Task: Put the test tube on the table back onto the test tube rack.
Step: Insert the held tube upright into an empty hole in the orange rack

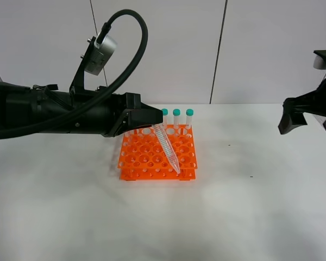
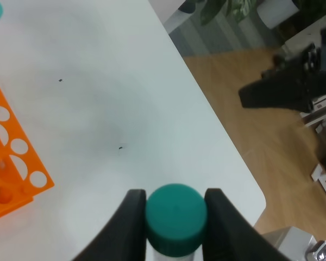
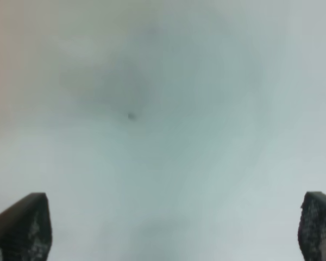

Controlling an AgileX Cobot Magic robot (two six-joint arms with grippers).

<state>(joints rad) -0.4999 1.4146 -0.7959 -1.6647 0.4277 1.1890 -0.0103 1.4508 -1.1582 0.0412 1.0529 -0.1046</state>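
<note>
My left gripper (image 1: 152,122) is shut on the test tube (image 1: 167,145), holding it near its teal cap (image 2: 176,217). The clear tube slants down over the orange test tube rack (image 1: 146,157), its pointed tip at the rack's near right corner. Whether the tip sits in a hole I cannot tell. Three more teal-capped tubes (image 1: 176,117) stand upright along the rack's far edge. The rack rests on the white table (image 1: 250,206). My right gripper (image 3: 174,228) hangs open above bare tabletop, its dark fingers (image 3: 22,225) wide apart, off at the right edge in the exterior high view.
The left arm's black cable (image 1: 133,38) loops above the rack. In the left wrist view the table's rounded corner (image 2: 255,201) gives way to wooden floor (image 2: 271,141), with the right arm (image 2: 288,89) beyond it. Small dark specks (image 2: 121,147) mark the tabletop.
</note>
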